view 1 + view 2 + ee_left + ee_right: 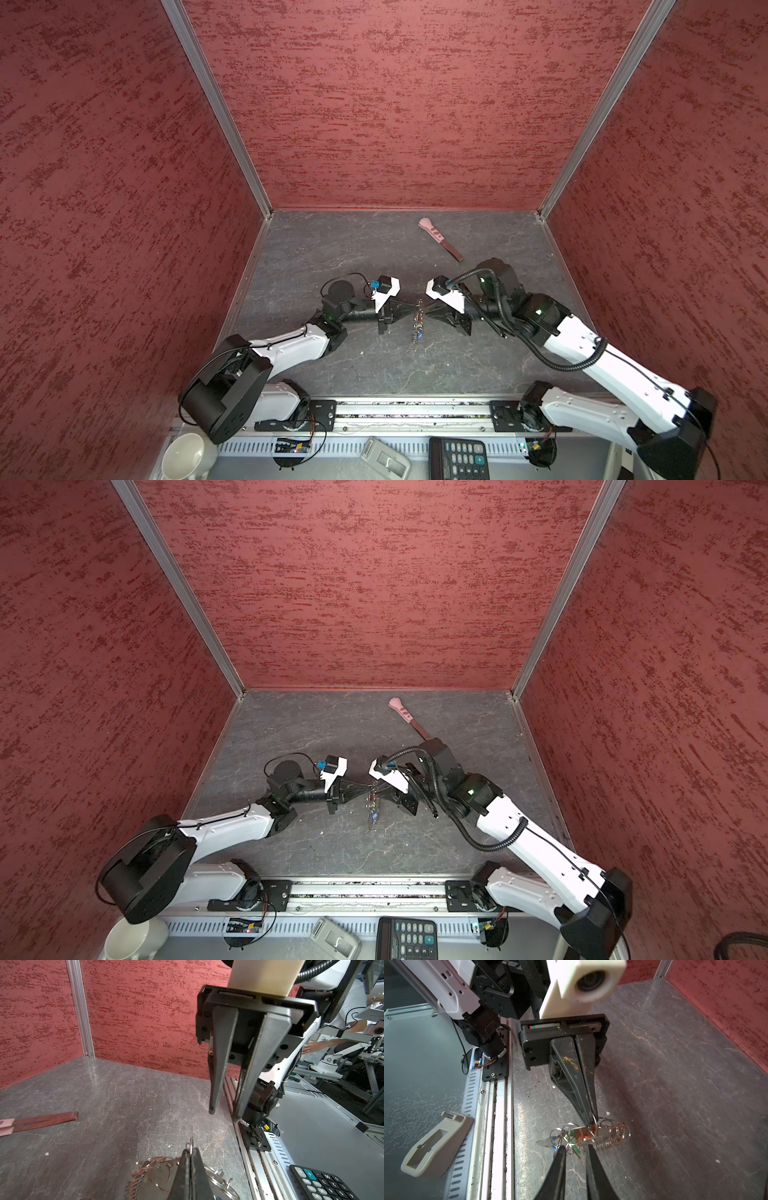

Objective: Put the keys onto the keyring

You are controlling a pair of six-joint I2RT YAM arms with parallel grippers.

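So the left gripper is clamped tight on one thin ring of the keyring. The whole bundle dangles from its tips around mid-table, right between the two arms. The right gripper faces it with jaws parted and nothing between them. In its own wrist view its fingers straddle the near side of the bundle. The keys are bunched in with the rings, and red, green and blue tags all show. It's too tangled to tell whether each one is truly threaded on, though.

This looks like a regrip on one key. To do it well, the right claw probably wants to pick a single flat tag rather than a fistful of wire. It should close square on the tag while the left keeps the ring steady. Those rings look thin and springy, so a sideways tug could likely pop them out of the pinch. Slow and straight seems safest.

Container-wise, a white cup sits off the table, past the front rail. Nothing shows inside the part of it in view. The beige plastic holder near the calculator has a hollow recess, and that looks bare too.
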